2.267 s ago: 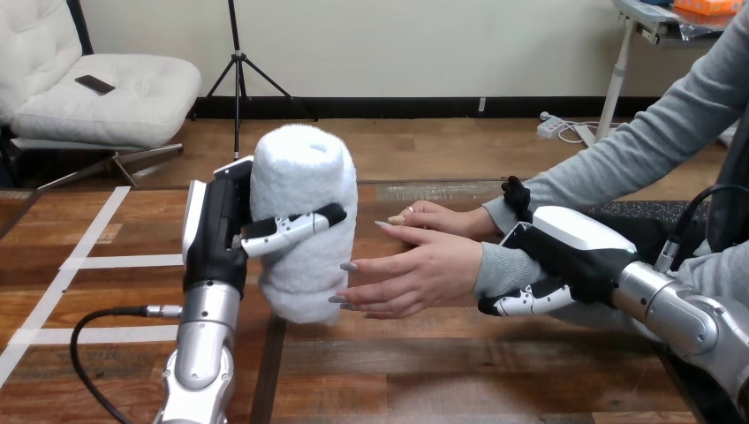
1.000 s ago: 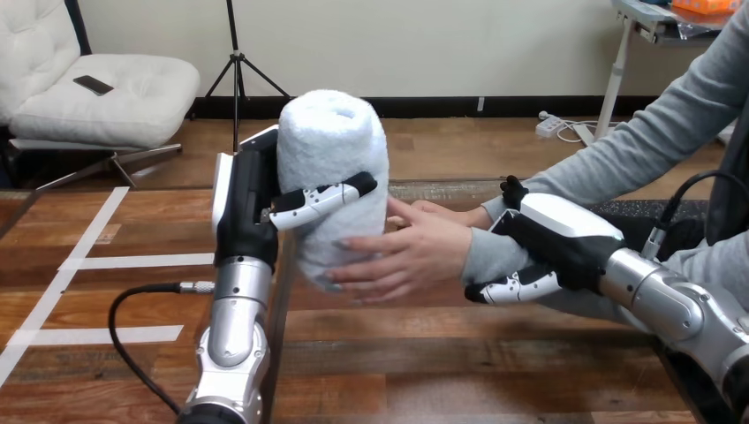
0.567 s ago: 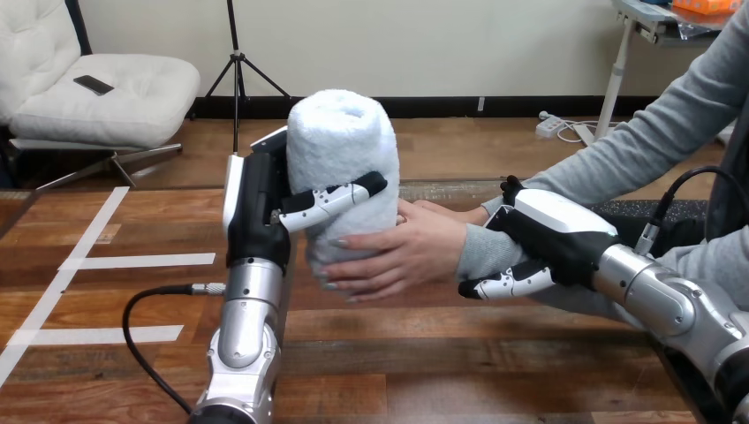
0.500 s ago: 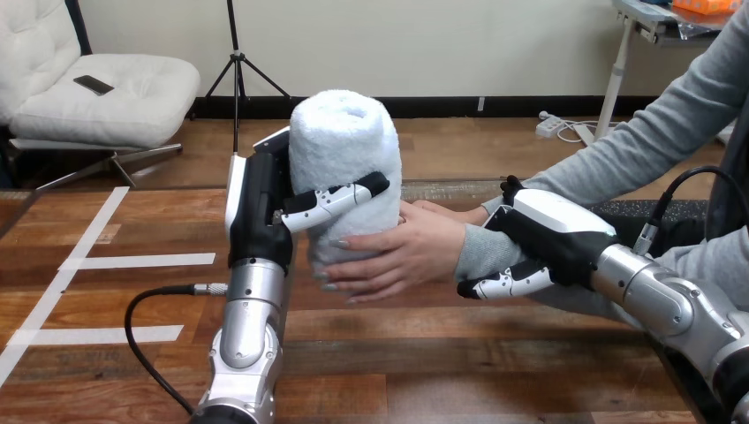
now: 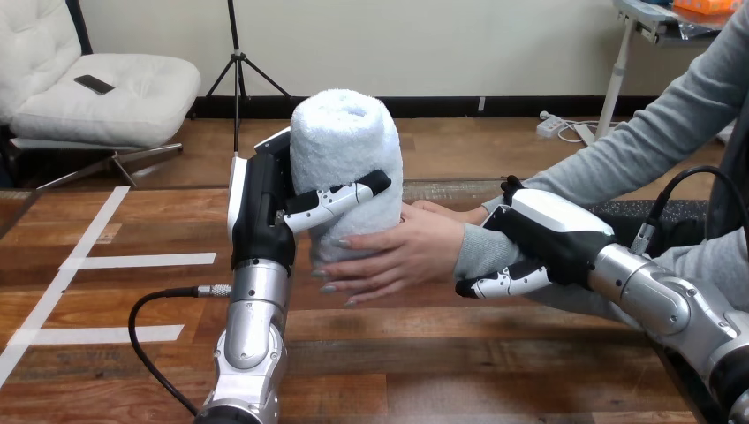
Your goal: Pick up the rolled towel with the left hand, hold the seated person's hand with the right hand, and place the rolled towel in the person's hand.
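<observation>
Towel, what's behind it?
The left hand grips the towel from its left and back, a finger curled across the front. The person's far hand peeks out at its right, fingertips covered.

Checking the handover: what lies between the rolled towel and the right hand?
Head view: the person's hand, fingers on the rolled towel; the right hand curls round its wrist.

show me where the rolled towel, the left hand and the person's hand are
rolled towel [image 5: 346, 141]: head view, upper front of the roll
left hand [image 5: 261, 216]: head view, black palm beside the towel
person's hand [image 5: 397, 252]: head view, back of the hand
</observation>
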You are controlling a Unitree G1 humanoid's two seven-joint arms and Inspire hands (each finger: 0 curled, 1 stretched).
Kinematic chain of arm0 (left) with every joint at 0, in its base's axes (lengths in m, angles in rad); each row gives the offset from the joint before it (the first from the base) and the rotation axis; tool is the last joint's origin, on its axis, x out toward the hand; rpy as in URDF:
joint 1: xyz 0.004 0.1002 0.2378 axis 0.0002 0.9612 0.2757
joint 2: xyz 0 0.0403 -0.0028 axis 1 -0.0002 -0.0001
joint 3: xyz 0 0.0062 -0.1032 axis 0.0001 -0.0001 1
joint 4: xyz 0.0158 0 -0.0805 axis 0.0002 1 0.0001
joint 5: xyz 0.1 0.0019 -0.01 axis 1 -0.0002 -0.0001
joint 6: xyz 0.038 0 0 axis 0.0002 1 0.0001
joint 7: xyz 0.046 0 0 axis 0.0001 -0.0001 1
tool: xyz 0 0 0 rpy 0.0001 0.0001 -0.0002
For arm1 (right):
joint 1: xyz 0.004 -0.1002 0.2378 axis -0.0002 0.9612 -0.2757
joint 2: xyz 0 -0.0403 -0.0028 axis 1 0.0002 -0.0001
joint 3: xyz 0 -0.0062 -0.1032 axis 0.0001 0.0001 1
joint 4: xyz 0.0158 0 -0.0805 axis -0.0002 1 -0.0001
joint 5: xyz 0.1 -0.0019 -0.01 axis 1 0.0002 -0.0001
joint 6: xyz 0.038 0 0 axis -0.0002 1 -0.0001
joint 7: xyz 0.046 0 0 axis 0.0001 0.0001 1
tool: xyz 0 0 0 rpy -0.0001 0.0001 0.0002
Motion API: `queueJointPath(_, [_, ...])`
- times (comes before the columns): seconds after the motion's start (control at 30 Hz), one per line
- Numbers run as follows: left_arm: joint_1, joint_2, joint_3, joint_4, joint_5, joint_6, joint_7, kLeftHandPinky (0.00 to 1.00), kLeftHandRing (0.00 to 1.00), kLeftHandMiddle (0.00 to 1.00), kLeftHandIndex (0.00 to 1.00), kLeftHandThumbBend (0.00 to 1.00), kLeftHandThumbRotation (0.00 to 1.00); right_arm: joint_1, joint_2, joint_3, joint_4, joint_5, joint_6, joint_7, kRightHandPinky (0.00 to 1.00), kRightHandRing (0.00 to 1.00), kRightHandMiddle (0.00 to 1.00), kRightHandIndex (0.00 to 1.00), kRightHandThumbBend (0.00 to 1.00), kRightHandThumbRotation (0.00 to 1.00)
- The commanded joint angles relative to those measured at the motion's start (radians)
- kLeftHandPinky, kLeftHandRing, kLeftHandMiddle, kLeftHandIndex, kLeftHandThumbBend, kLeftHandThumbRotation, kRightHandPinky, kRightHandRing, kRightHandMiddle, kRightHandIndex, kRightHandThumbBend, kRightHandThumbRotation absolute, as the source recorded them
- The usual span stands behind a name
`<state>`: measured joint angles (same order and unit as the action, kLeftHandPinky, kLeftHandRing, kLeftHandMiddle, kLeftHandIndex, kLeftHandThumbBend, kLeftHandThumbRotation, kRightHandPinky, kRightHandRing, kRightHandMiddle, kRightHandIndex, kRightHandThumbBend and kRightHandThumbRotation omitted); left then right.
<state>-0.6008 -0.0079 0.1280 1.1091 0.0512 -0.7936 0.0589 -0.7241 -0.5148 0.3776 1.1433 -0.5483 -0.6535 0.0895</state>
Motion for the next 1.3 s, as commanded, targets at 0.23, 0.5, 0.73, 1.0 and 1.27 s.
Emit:
queueJointPath(0.23, [-0.079,-0.036,-0.028,0.002,0.007,-0.027,-0.014,0.34,0.37,0.41,0.41,0.58,0.0,-0.115,0.0,-0.04,-0.011,0.032,0.003,-0.016,0.15,0.18,0.22,0.22,0.6,0.42])
queueJointPath(0.5, [-0.075,-0.046,-0.032,0.004,0.006,-0.018,-0.022,0.34,0.37,0.41,0.41,0.59,0.0,-0.119,0.002,-0.039,-0.011,0.031,0.006,-0.02,0.14,0.17,0.22,0.22,0.6,0.41])
queueJointPath(0.73, [-0.071,-0.053,-0.032,0.007,0.002,-0.015,-0.032,0.34,0.37,0.41,0.41,0.6,0.0,-0.121,0.003,-0.039,-0.012,0.029,0.003,-0.025,0.13,0.17,0.21,0.22,0.59,0.41])
queueJointPath(1.0, [-0.068,-0.054,-0.037,0.011,0.01,-0.017,-0.029,0.34,0.37,0.41,0.41,0.59,0.0,-0.123,0.005,-0.041,-0.012,0.032,-0.001,-0.025,0.14,0.17,0.21,0.22,0.6,0.41])
queueJointPath(1.27, [-0.066,-0.054,-0.037,0.011,0.009,-0.017,-0.035,0.34,0.37,0.4,0.41,0.58,0.0,-0.125,0.005,-0.041,-0.01,0.033,-0.005,-0.023,0.14,0.17,0.21,0.21,0.6,0.41])
